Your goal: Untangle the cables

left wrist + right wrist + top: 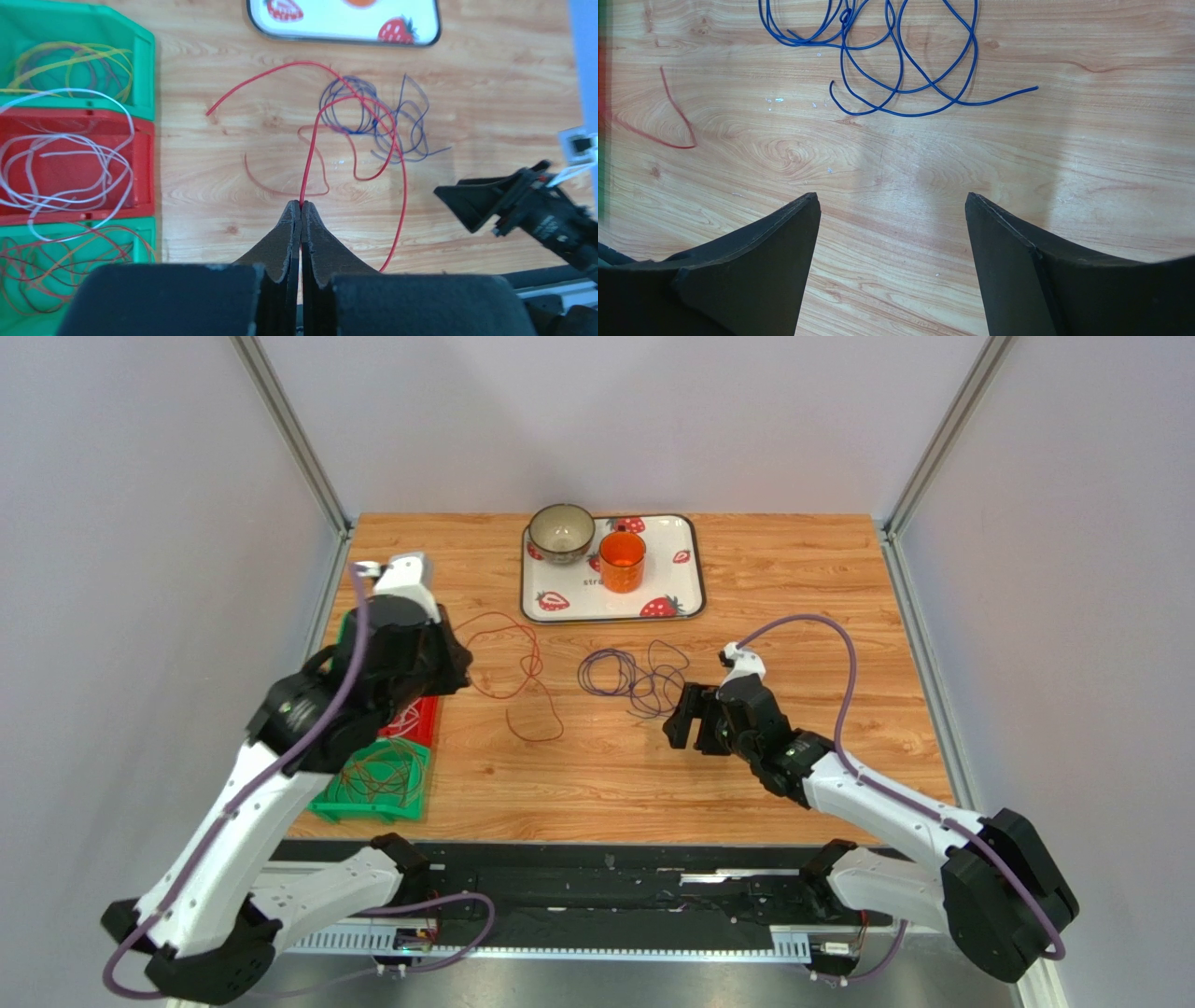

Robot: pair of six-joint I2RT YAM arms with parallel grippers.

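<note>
The left jaws are pressed together on the red cable (307, 171), pinching it at their very tips. From there it runs up over the surface (491, 84), arcs round and trails back down to the right of the jaws. The right jaws stand wide apart with nothing between them, over bare wood just short of the purple cable (906, 113), which lies in loose overlapping loops near the middle of the surface. These wires are so thin and lie in such soft curves that they should be almost weightless, limp yet faintly springy, and smooth enough to slip from a light pinch. A free end or a single outer strand looks the best hold, since pulling at a crossing would likely tighten it. Only the left wrist view shows the red loop crossing the purple coil, and the bins (144, 175) holding yellow, white and orange-red wires, which the arm mostly hides from above. The right wrist view renders the coil blue, though it is probably the same cable. Only the top view shows the whole tray (687, 595) beyond.
</note>
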